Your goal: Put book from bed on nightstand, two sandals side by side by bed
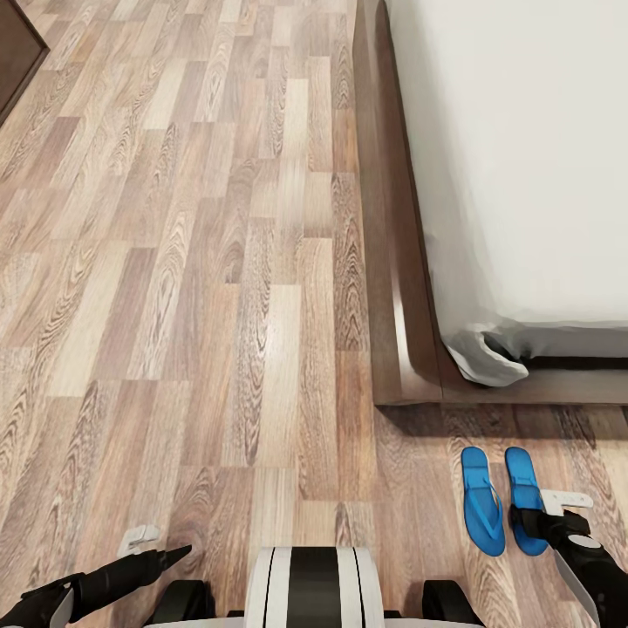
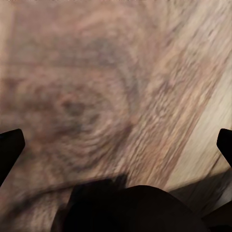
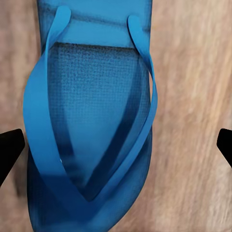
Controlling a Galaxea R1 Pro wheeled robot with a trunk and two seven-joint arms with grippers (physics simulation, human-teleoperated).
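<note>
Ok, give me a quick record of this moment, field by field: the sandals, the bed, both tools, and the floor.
sandals: two blue sandals, left one and right one, lying side by side on the floor just past the bed's foot corner
bed: dark wood frame, light grey mattress
right tool: open, over the right sandal, not closed on it
left tool: open, over bare floor, holding nothing
floor: light wood planks

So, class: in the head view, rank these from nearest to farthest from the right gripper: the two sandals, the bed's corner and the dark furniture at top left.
1. Right sandal, under the right gripper.
2. Left sandal, beside it.
3. Bed corner, ahead.
4. Dark furniture, far left.
</note>
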